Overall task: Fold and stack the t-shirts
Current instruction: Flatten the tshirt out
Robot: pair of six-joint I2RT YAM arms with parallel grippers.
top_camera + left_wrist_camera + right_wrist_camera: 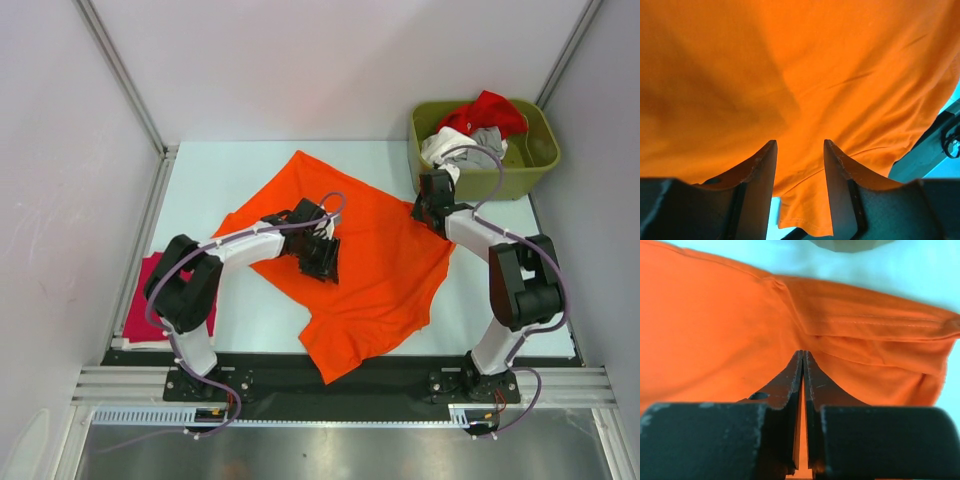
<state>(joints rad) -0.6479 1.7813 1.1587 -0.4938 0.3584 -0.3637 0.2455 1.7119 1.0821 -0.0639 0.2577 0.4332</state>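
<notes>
orange t-shirt [385,275] spread at centre of top view | left gripper [800,145] above it, fingers apart | right gripper [803,353] fingers together, empty above its right-edge fold | magenta t-shirt [140,290] lower left | red t-shirt [487,112] in bin [530,165], upper right

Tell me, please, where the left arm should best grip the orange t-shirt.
Probably its left corner, from above: the orange t-shirt lies mostly flat, so only a free edge can be pinched, and the right gripper is above the opposite edge.
</notes>
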